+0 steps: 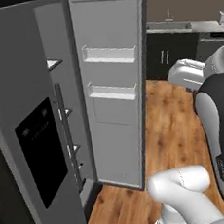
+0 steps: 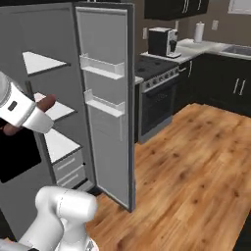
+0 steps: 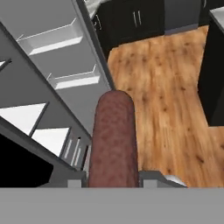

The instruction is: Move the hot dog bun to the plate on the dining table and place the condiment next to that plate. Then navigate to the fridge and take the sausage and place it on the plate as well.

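My gripper is pinching the sausage, jaws closed around its middle. In the hand view the dark red-brown cylinder rises straight up from between my fingertips, its long axis running across the line my hand looks, one rounded end pointing out to the side of my hand over the wood floor. So the sausage lies crosswise to the gripper, not in line with it. In the right base view my forearm sits at the left edge in front of the fridge shelves, and a reddish-brown tip of the sausage pokes out past the white wrist toward the open door. I judge the pick from the fridge to be done; what remains is carrying the sausage to the plate on the dining table, neither of which I can make out from here. The relation that matters next is this: since the sausage lies across my hand, I reckon I must point the gripper straight down so that its length comes down flat on the plate instead of meeting it end-on, and keep the free ends clear of the door shelves as I swing away.
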